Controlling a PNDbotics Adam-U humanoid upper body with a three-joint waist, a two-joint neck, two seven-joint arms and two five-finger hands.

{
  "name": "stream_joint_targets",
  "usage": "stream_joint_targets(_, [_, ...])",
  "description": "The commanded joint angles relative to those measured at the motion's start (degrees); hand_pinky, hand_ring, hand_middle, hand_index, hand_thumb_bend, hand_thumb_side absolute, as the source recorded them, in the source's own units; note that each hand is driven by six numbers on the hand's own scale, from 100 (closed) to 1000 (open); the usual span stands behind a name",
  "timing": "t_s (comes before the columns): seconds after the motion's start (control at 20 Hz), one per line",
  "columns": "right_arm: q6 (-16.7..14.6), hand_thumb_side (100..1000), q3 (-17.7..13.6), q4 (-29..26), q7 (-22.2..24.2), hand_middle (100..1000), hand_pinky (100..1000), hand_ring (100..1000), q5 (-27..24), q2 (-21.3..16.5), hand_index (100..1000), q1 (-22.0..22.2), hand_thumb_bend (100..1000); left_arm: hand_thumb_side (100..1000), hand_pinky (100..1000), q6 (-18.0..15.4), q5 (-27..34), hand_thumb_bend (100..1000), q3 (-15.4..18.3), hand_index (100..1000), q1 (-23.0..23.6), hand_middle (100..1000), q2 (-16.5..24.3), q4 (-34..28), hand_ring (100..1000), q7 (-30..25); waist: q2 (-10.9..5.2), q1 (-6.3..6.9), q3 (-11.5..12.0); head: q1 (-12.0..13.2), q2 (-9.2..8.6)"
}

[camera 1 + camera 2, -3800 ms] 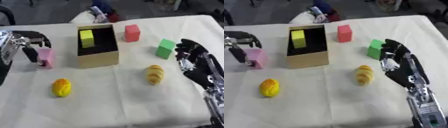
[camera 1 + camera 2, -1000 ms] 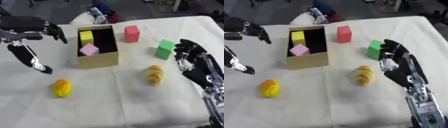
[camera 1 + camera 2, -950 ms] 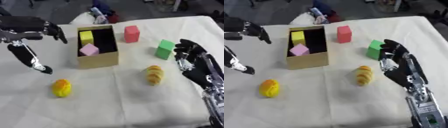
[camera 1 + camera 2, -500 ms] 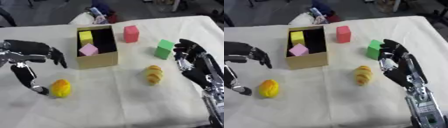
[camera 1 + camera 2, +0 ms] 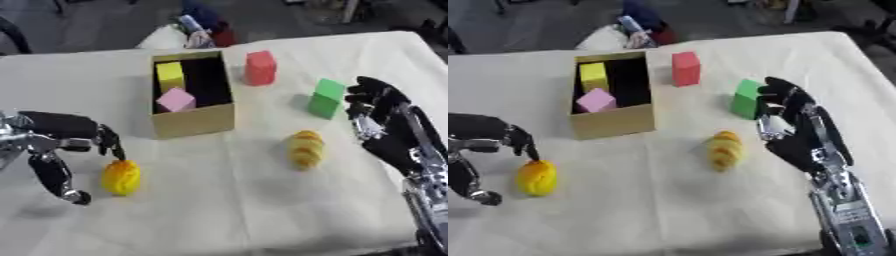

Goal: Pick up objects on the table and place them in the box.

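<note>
While the left hand (image 5: 66, 137) hangs low at the left side of the table (image 5: 262, 210), its fingers (image 5: 109, 144) reach down and spread wide over the orange-yellow fruit (image 5: 121, 177), with the thumb (image 5: 54, 177) stretched down on the fruit's left side. One fingertip is at the top of the fruit, though whether it touches cannot be told, and nothing is gripped. The fruit lies on the white cloth, in front of and to the left of the box (image 5: 192, 120).

The box is an open cardboard one standing near the middle-left of the table. Inside it are two blocks — a yellow block (image 5: 170, 76) at the far end and a pink block (image 5: 176, 99) nearer the front wall, tilted on a corner.

Just beyond the box's right far corner stands a red block (image 5: 260, 67), apart from the box. A green block (image 5: 326, 98) stands further right. Nearer the front, right of centre, lies a yellow ridged thing (image 5: 304, 148) that looks like a corn cob or a bun — it cannot be made out more closely.

The right hand (image 5: 798, 132) is at the right side, open and holding nothing, with its fingers relaxed and pointing up the table. Its fingertips are just beside the green block.
</note>
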Motion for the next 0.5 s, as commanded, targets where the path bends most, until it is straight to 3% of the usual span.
stream_joint_targets(0.05, [-0.1, 334, -0.2, -0.6, 0.2, 739, 709, 772, 0.1, -0.9, 868, -0.7, 100, 182, 762, -1.7, -1.9, 561, 0.0, 826, -0.5, 730, -0.3, 0.5, 702, 0.7, -0.84, 0.29, -0.1, 0.0, 0.03])
stream_joint_targets(0.1, [-0.1, 332, -0.1, -0.6, 0.2, 739, 709, 772, 0.1, -0.9, 868, -0.7, 100, 219, 743, -1.9, -2.3, 507, -0.1, 807, -0.4, 705, -0.7, 0.7, 679, 1.4, -0.83, 0.26, -0.1, 0.0, 0.02])
stream_joint_targets(0.2, [-0.1, 334, -0.1, -0.6, 0.2, 739, 709, 772, 0.1, -0.8, 868, -0.6, 100, 153, 719, -2.2, -3.0, 515, 0.0, 781, -0.5, 667, -1.4, 0.8, 645, 3.1, -0.82, 0.21, -0.1, 0.0, 0.04])
stream_joint_targets(0.35, [-0.1, 334, -0.2, -0.6, 0.1, 739, 709, 772, 0.0, -0.8, 868, -0.7, 100, 100, 640, -2.6, -4.1, 389, 0.1, 677, -0.8, 544, -2.5, 1.5, 544, 6.6, -0.83, 0.22, -0.2, 0.0, 0.04])
stream_joint_targets(0.5, [-0.1, 334, -0.2, -0.5, 0.1, 739, 709, 771, 0.0, -0.8, 868, -0.6, 100, 100, 596, -2.6, -4.2, 336, 0.8, 607, -1.9, 476, -2.9, 1.4, 482, 11.1, -0.9, 0.29, -0.3, -0.1, 0.04])
